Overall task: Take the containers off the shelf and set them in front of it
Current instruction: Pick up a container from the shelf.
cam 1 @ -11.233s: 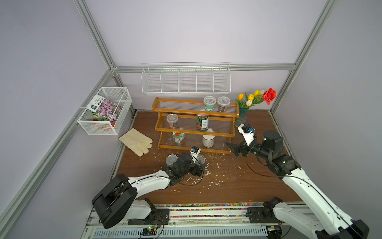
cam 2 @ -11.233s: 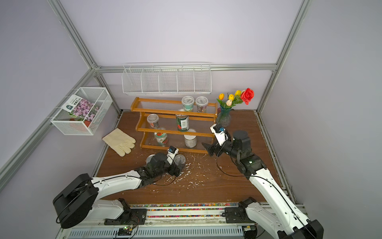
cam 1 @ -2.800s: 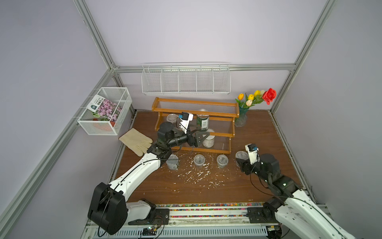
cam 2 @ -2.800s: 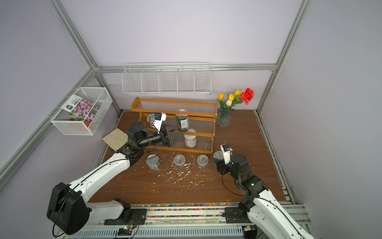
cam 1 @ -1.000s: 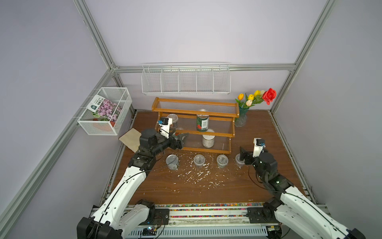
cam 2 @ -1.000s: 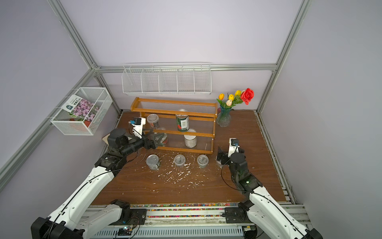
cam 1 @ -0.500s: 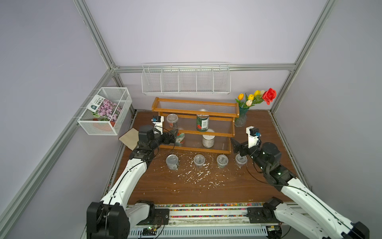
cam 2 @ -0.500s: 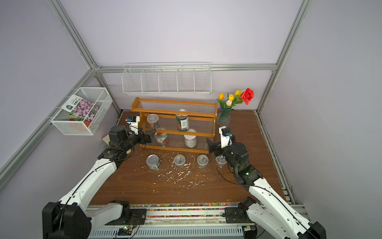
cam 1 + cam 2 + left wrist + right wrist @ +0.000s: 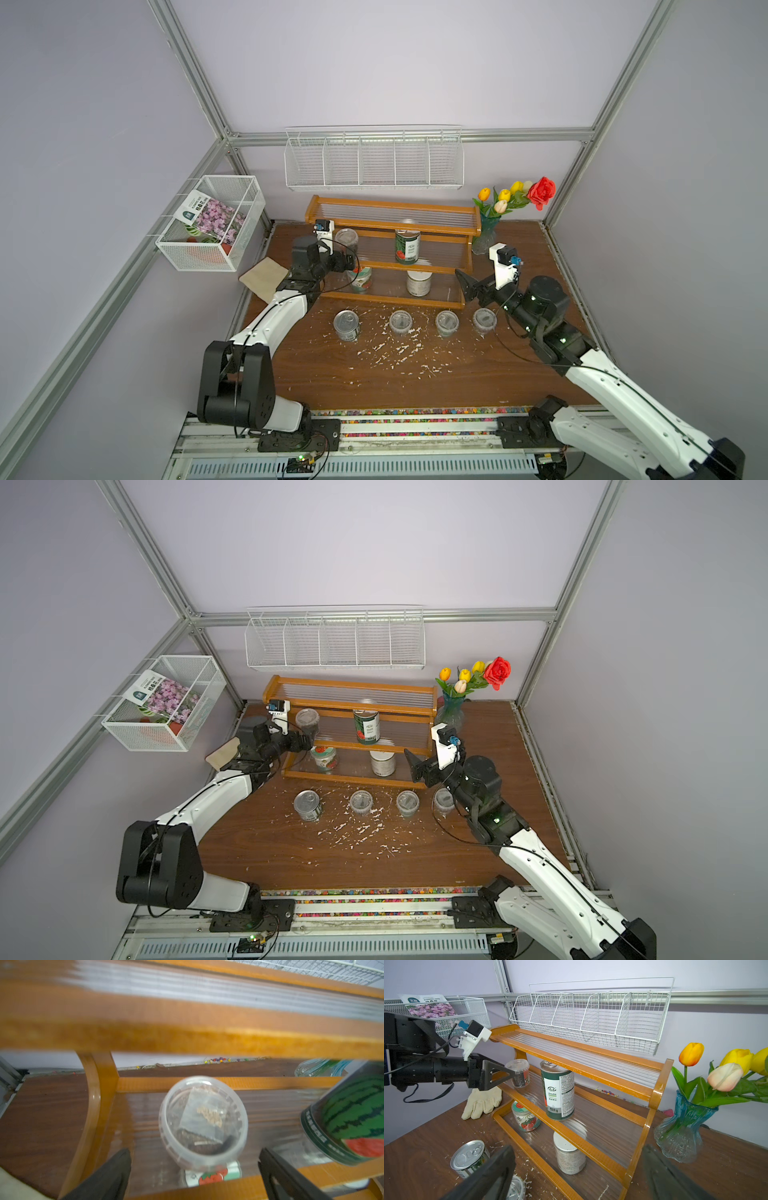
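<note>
**At the shelf's left end: jaws wide for the one cup up there**

On the middle tier of the shelf (image 9: 395, 205), near its left end, stands a cup (image 9: 347, 239). The left gripper (image 9: 508, 1075) reaches toward it level, jaws spread and holding nothing. That flat approach makes sense: the top tier's rail overhangs the cup, so a drop from above looks blocked. Further along the same tier is the watermelon can (image 9: 407, 247). On the bottom tier sit the strawberry jar (image 9: 360, 279) and the white jar (image 9: 417, 282).

A tin (image 9: 346, 325) and the front cups (image 9: 446, 323) stand in a spaced line before the shelf, so half the job looks done. The right gripper (image 9: 465, 286) hangs off the shelf's right end, jaws apart and empty, probably keeping clear of the left arm.

Both top views hide the gap between jaw and cup. The left wrist view shows the cup centred in that gap, with the strawberry lid visible through the clear tier. The right wrist view shows the jaws at the cup's height. Whether a jaw touches the cup, I cannot tell.
</note>
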